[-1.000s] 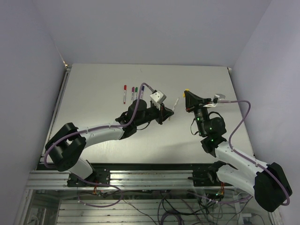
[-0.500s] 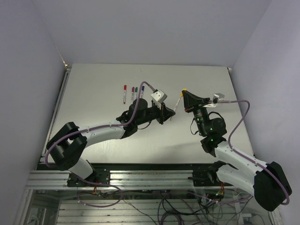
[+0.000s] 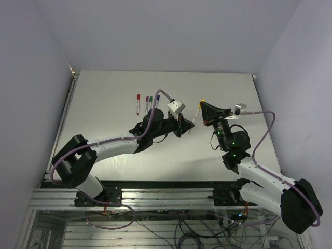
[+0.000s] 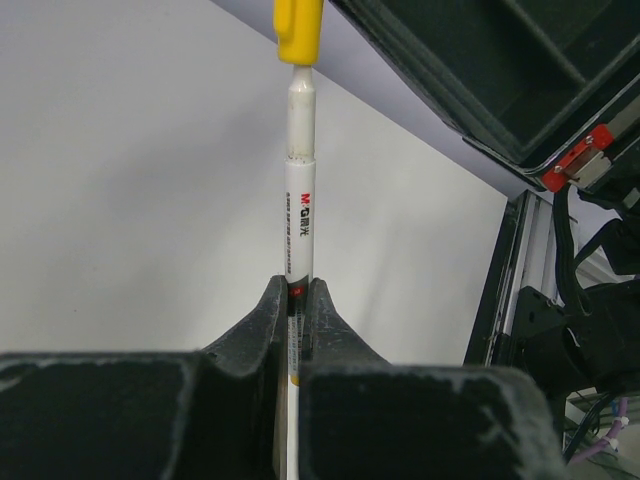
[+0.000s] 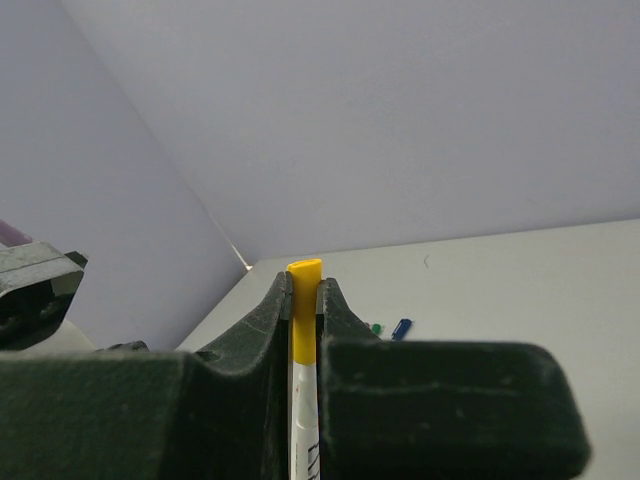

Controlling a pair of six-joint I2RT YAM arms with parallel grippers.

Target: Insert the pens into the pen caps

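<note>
From above, you are seeing the slim white-barrelled marker pen hanging over the pale tabletop. Left wrist: your left pincer is clamping its barrel, tip meeting the short yellow plastic cap. Right wrist: your right pincer is gripping that cap.

The left arm stretches in from the left of the pen, and the left gripper is clamped on the pen's lower barrel. The right arm rises on the pen's right. The right gripper pinches the yellow cap at the pen's far end.
</note>
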